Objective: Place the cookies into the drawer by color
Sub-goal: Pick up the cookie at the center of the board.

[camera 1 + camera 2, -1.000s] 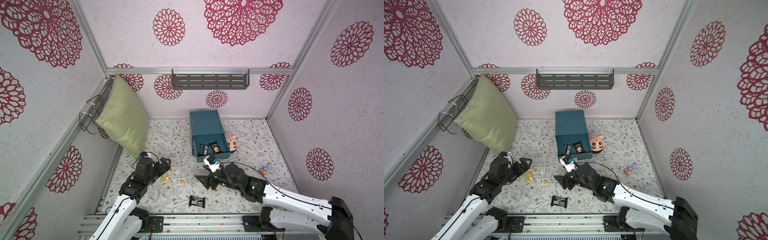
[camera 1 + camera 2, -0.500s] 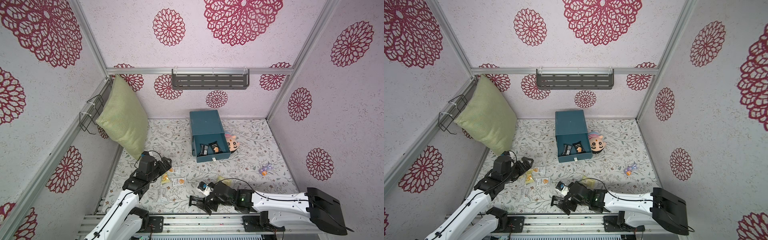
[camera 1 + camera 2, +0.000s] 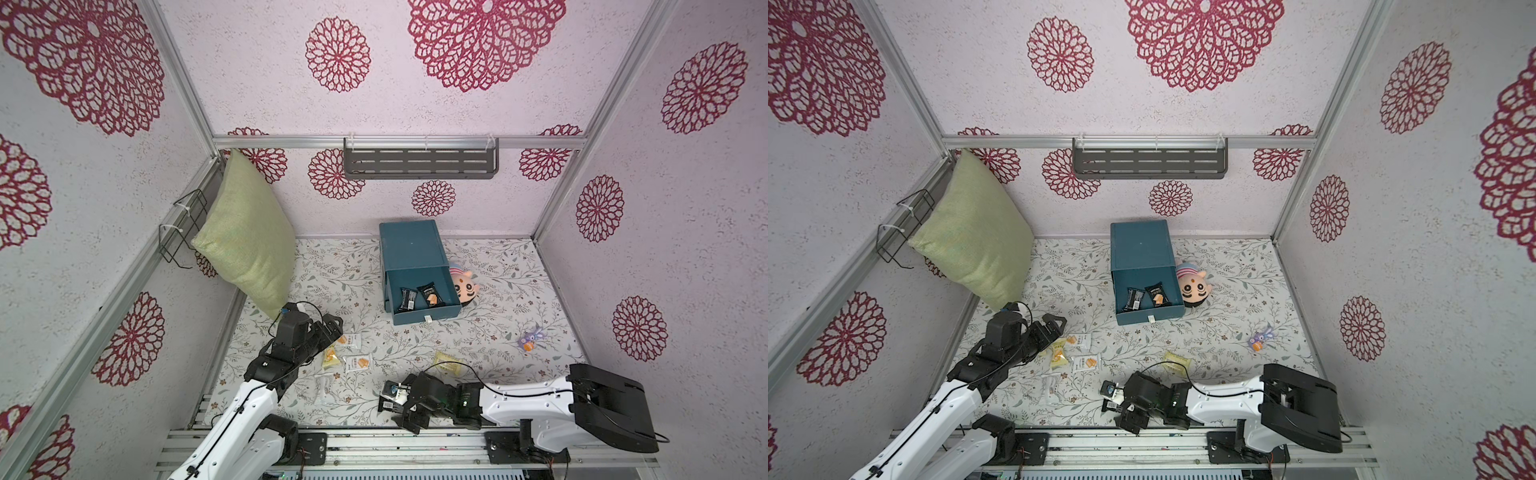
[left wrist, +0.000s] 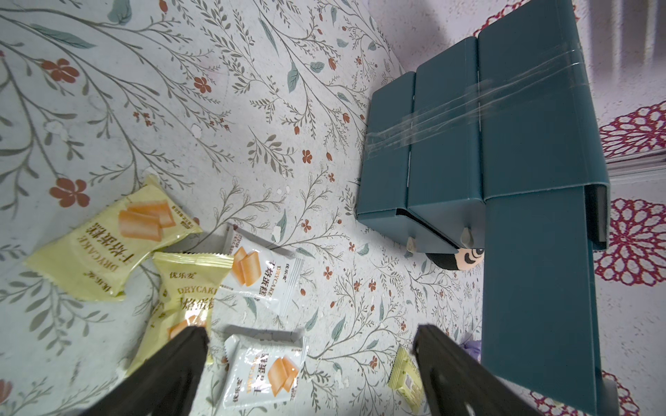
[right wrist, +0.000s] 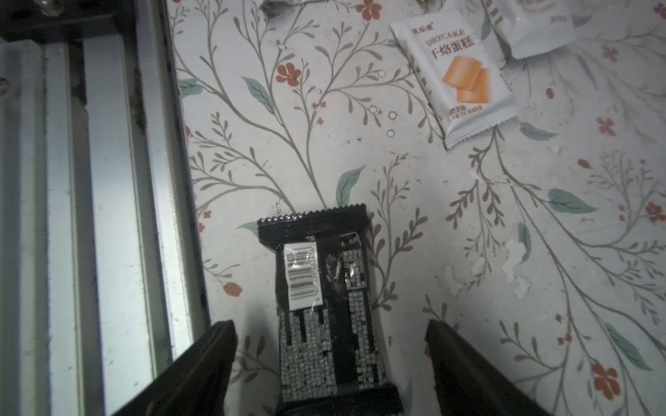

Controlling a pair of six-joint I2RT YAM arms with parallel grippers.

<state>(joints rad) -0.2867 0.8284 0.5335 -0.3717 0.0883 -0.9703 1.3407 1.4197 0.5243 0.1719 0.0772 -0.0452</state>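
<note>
A black cookie packet (image 5: 324, 306) lies flat on the bench (image 5: 468, 234) at the 6 o'clock edge, barcode side up. Its long axis runs 3 to 9 o'clock, parallel to and just beside the aluminium rail (image 5: 108, 180). The right pincer (image 5: 329, 326) is released: its fingers (image 5: 468, 378) straddle the packet's near end with bare bench showing on either side, and no contact is visible. The right arm (image 3: 519, 399) lies low and nearly level along that front edge, reaching from its base at 4 o'clock toward 9 o'clock. The left arm (image 3: 253, 401) rises from 7 o'clock and leans toward 1 o'clock. The left pincer (image 4: 310, 331) gapes wide and empty above a loose cluster of yellow and white packets (image 4: 259, 273) at about 8 o'clock. The chest of drawers (image 3: 409, 249) stands near 12 o'clock with its top drawer (image 3: 424, 313) pulled out toward 6 o'clock. Two more black packets (image 3: 407, 299) lie inside it, both roughly along 12 to 6. In both top views the right pincer covers most of the bench packet, whose printed back shows only in the right wrist view. The left wrist view alone shows the chest's side: three stacked units bound with clear tape (image 4: 432, 119), and the small tabs (image 4: 466, 236) of the two lower drawers. A plush head (image 3: 465, 286) sits just beside the open drawer at its 3 o'clock side.
</note>
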